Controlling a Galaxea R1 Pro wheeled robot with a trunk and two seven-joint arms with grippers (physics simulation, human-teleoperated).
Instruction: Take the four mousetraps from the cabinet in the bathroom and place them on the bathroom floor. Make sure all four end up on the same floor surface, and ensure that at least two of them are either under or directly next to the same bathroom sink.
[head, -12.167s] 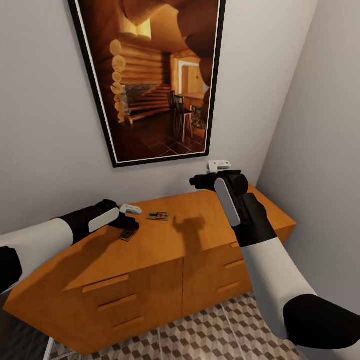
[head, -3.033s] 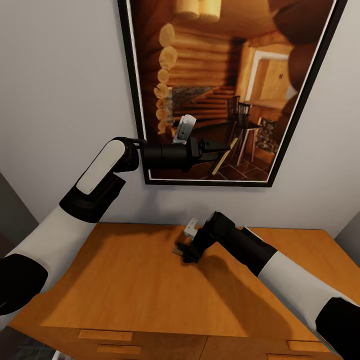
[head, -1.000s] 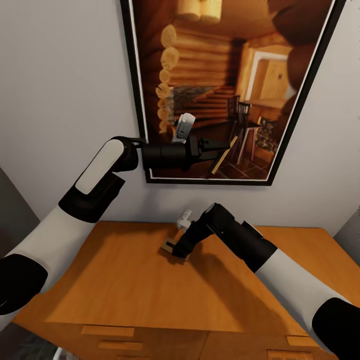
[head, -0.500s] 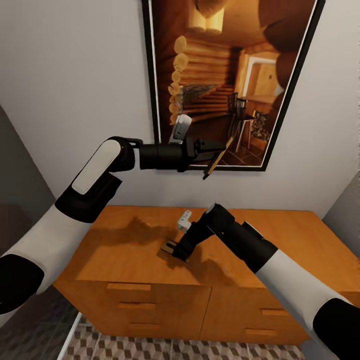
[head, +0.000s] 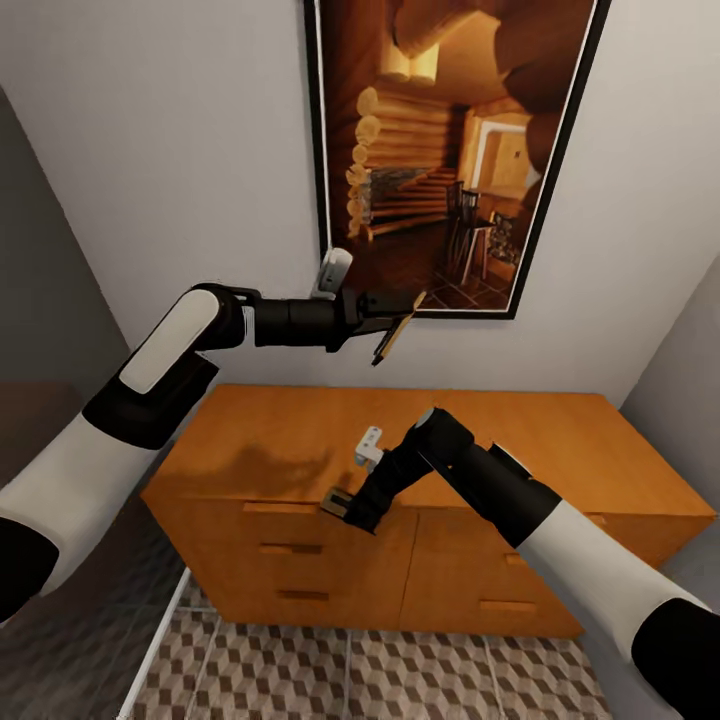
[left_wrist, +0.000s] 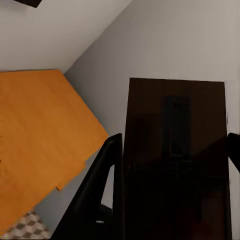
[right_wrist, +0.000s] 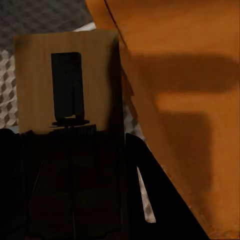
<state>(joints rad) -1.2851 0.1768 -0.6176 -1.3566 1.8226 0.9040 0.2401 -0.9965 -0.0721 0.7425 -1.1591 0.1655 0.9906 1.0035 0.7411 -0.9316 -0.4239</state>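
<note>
Head view: both tools clamp mousetraps over cabinet, cube-tile floor below

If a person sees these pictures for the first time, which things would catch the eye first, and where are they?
Probably the large framed picture of a log cabin on the wall above the orange-brown cabinet. Next, the two arms: the left hand holds a mousetrap raised before the picture's lower edge, and the right hand holds another mousetrap at the cabinet's front edge.
</note>
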